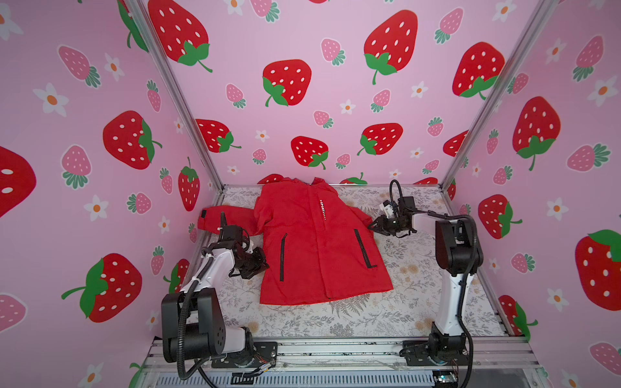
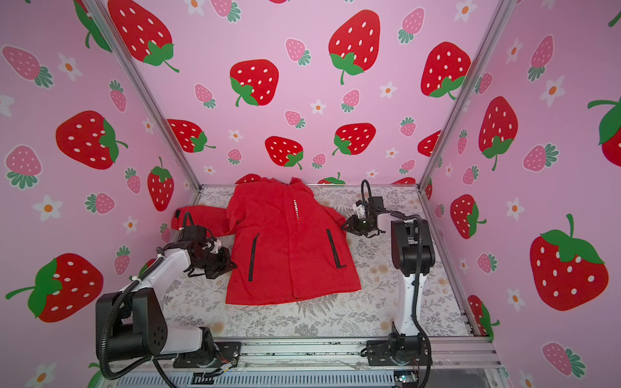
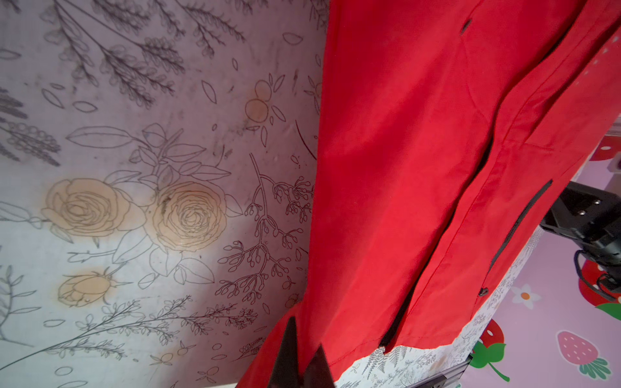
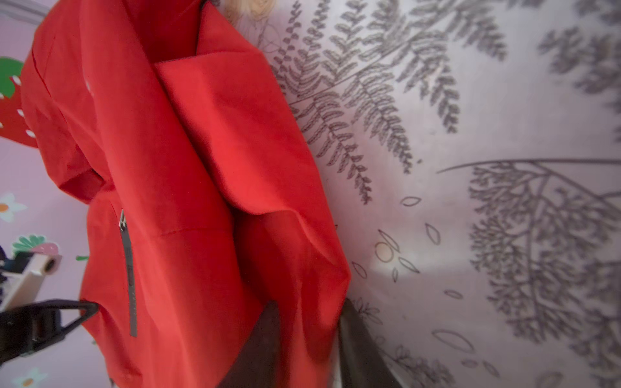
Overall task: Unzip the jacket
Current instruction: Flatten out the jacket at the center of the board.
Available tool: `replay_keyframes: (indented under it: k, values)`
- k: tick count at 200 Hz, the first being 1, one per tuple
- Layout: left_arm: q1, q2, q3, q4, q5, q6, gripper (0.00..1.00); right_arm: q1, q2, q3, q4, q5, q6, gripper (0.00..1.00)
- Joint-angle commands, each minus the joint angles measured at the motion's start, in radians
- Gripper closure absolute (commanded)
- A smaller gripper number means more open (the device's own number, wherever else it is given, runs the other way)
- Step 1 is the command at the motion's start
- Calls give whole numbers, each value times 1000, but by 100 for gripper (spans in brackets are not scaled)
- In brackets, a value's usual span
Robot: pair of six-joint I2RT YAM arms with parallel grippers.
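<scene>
1. In both top views, the jacket [image 1: 312,248] [image 2: 285,248] lies flat and front up on the flower-printed bench [image 1: 420,302] [image 2: 386,302]. Its collar is toward the back wall and its hem toward the arm bases. The front is closed from collar to hem.
2. White lettering [image 1: 323,209] runs down the jacket's chest just beside the front closure. A black pocket zipper [image 1: 283,257] slants on the jacket's left half and another on its right half.
3. The left pincer [image 1: 263,265] [image 2: 232,265] touches the jacket's left side edge, level with that pocket zipper. The right pincer [image 1: 372,225] [image 2: 344,225] touches the bunched right sleeve.
4. In the left wrist view, the left pincer [image 3: 306,332] has its two dark fingers [image 3: 289,352] drawn together, pinching the jacket's [image 3: 403,168] red side edge. The bare bench [image 3: 134,201] lies beside that edge. The front flap and the far pocket zipper [image 3: 517,231] run along the jacket beyond the grip.
5. In the right wrist view, the right pincer [image 4: 309,302] has its fingers [image 4: 265,346] standing apart, with a fold of the jacket's [image 4: 168,168] sleeve filling the gap. I cannot tell whether they press it. A pocket zipper [image 4: 129,275] shows on the jacket's body, and the bench [image 4: 470,134] lies bare beside the sleeve.
</scene>
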State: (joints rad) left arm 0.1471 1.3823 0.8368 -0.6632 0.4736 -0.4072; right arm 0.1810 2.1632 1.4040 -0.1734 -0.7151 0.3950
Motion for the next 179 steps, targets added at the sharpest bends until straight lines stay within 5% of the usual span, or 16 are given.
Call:
replay_keyframes:
  k: [1, 25, 58, 86, 111, 131, 148, 158, 179]
  values:
    - [13, 1, 4, -35, 11, 21, 100, 3, 3, -6, 11, 51, 10, 83]
    - [23, 3, 25, -49, 24, 50, 100, 3, -102, 13, -26, 189, -65, 100]
    - [32, 18, 62, -64, 48, 80, 100, 6, -229, 197, -140, 482, -254, 100]
    - [39, 20, 89, -95, 56, 108, 100, 48, -245, 377, -121, 758, -564, 100]
    - [53, 5, 79, -102, 49, 119, 100, 116, -273, 339, 116, 882, -889, 100]
    - [55, 14, 59, -88, 78, 116, 100, 129, -261, 370, 53, 971, -868, 44]
    - [56, 26, 41, -77, 95, 111, 100, 126, -310, 276, 7, 1055, -748, 17]
    - [56, 30, 33, -75, 97, 112, 100, 118, -374, 172, -4, 1046, -664, 6]
    - [55, 32, 27, -81, 89, 108, 100, 86, -528, -43, -92, 915, -447, 5]
